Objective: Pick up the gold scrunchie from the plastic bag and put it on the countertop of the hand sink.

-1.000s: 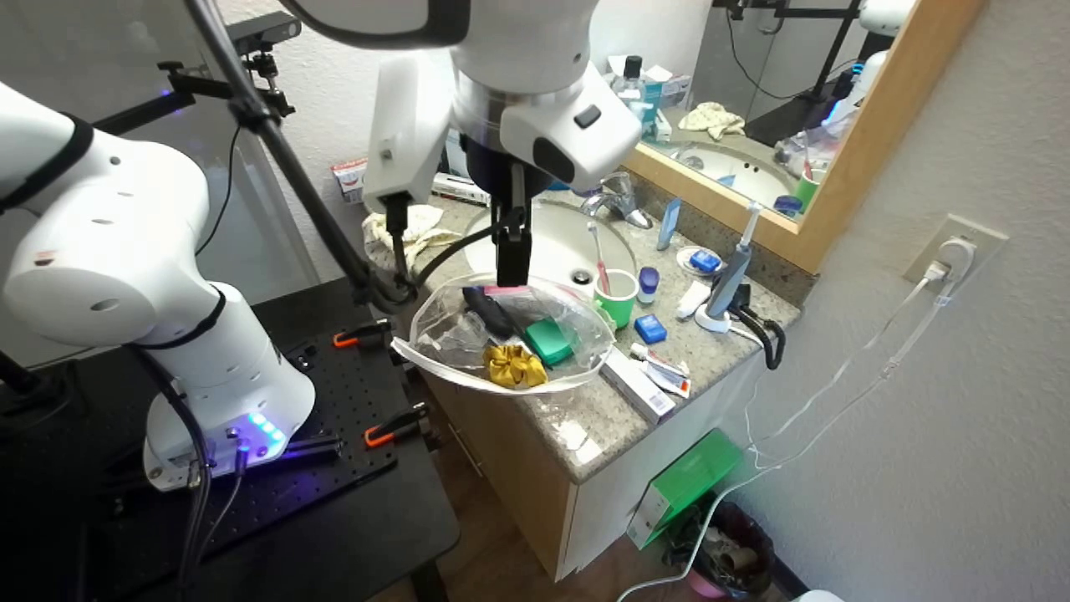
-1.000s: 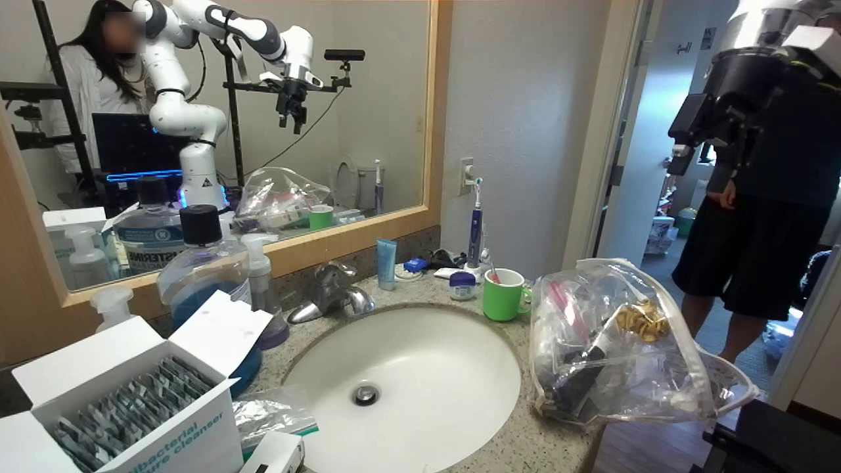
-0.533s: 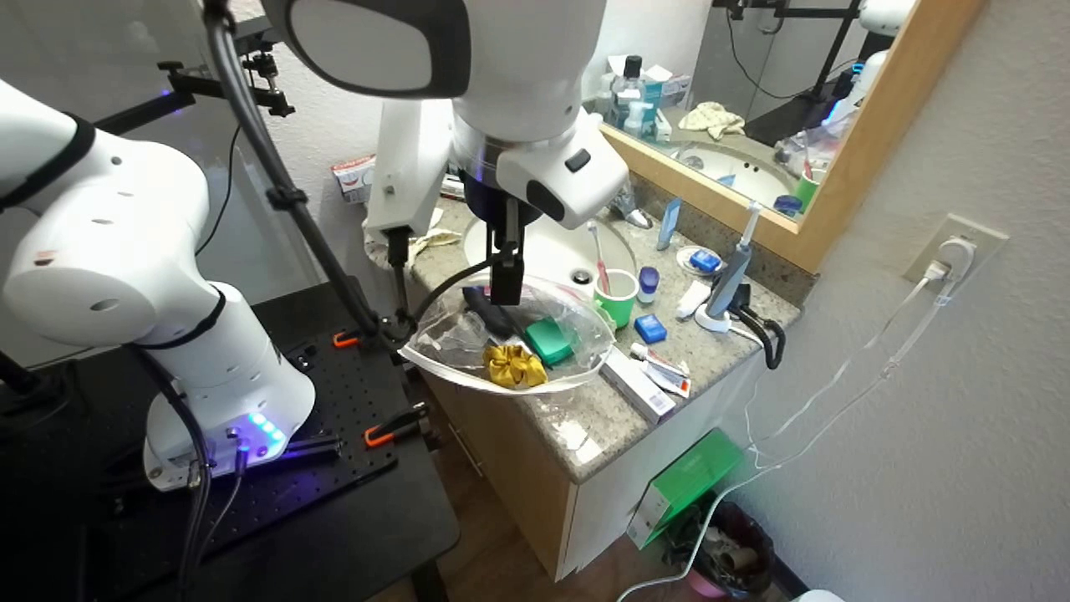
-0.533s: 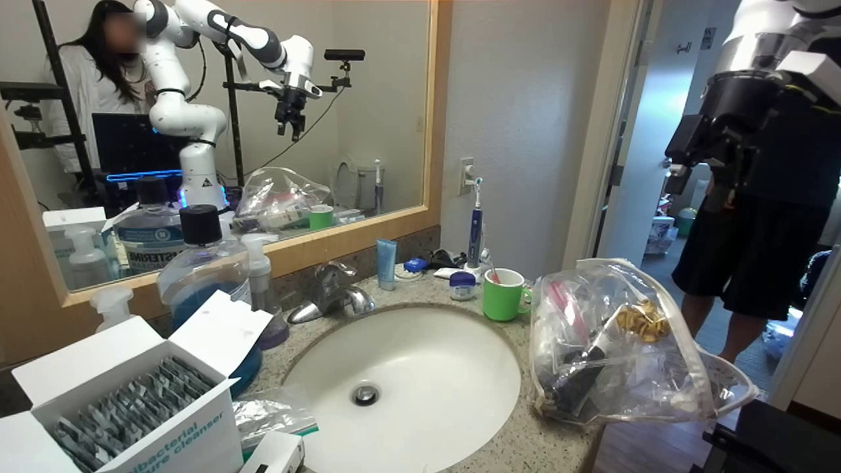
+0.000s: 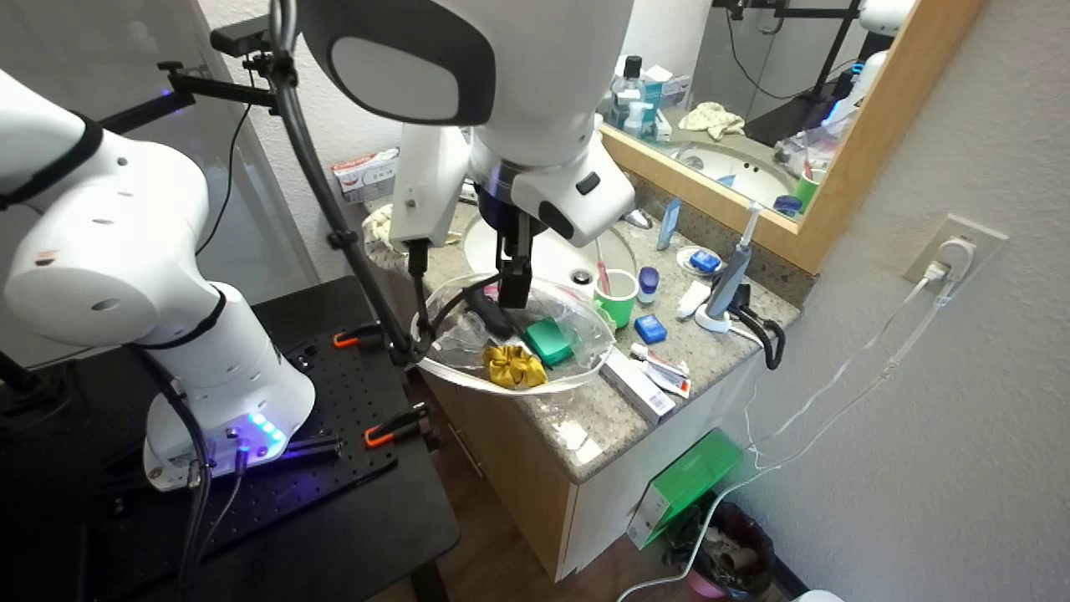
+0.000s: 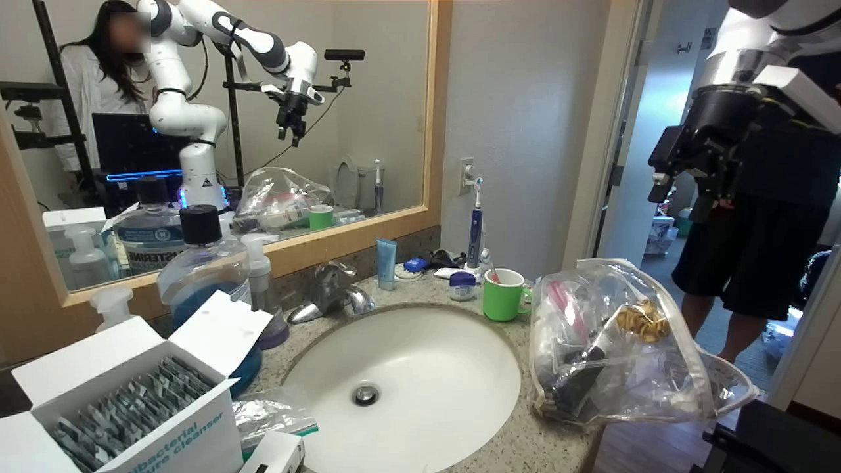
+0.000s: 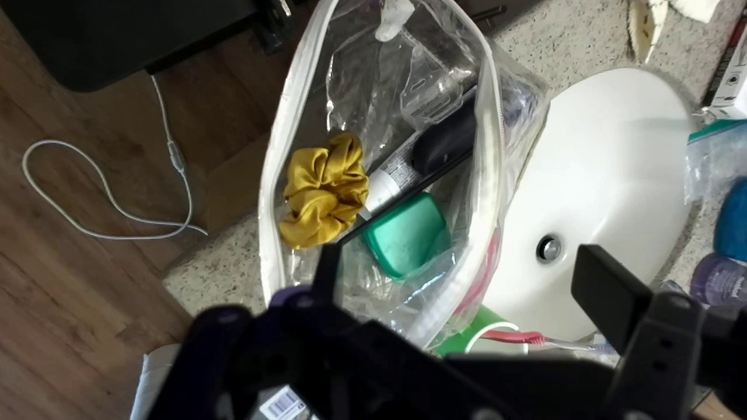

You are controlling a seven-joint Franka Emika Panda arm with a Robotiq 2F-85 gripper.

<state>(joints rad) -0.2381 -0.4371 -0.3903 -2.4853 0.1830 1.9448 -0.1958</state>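
- One gold scrunchie (image 7: 325, 192) lies bunched inside the clear plastic zip bag (image 7: 270, 216), close to the bag's white zip rim.
- Gripper (image 7: 464, 268) hanging above the bag and apart from it, its two black fingers (image 7: 610, 286) spread wide.
- Also in the bag: a green plastic case (image 7: 408, 233), a white tube (image 7: 383, 191) just beside the scrunchie, and a rounded black item (image 7: 446, 140) whose kind cannot be told.
- The bag rests on the speckled stone countertop (image 6: 555, 443) beside the white hand sink (image 6: 420, 355), its open mouth jutting past the counter's edge.
- A green mug (image 6: 502, 299) stands upright just beside the bag, a pink toothbrush (image 7: 513, 336) in it.
- Near the mug: a blue-lidded jar (image 6: 462, 287) and an upright electric toothbrush (image 6: 475, 236).
- Across the basin: a Listerine bottle (image 6: 207, 276) and an open white box (image 6: 204, 424) of packets.
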